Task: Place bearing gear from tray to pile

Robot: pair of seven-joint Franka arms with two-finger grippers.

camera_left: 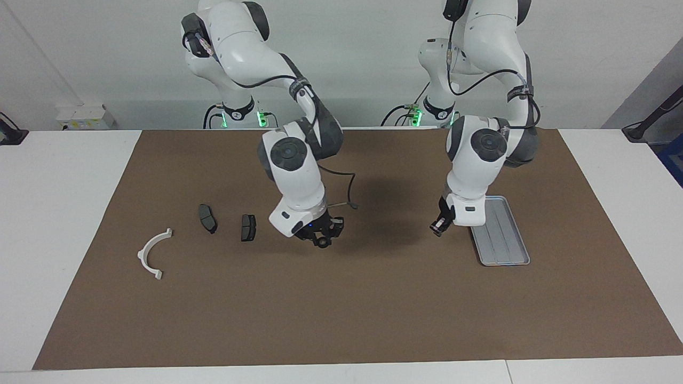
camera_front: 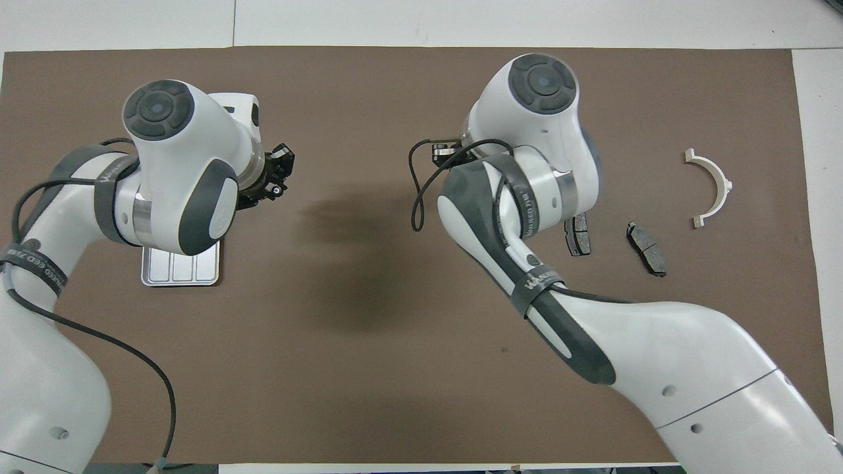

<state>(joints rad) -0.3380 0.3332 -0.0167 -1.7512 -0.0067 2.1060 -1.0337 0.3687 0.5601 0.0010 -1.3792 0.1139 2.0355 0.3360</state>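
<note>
Your right tool [camera_left: 323,239], mid-frame, grasps the gear [camera_left: 322,244] — carry it to the pads [camera_left: 248,228]; left tool [camera_left: 438,228] waits partly open beside the tray [camera_left: 507,240].

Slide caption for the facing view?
Right end effector over the mat beside two brake pads; left end effector partly open, beside the tray.

A: What covers the work surface?
B: A brown mat [camera_left: 341,298], laid flat on a white table [camera_left: 64,224].
A: Anything at the table's edge?
B: A white socket box [camera_left: 85,117] against the wall, toward the right arm's end.
</note>
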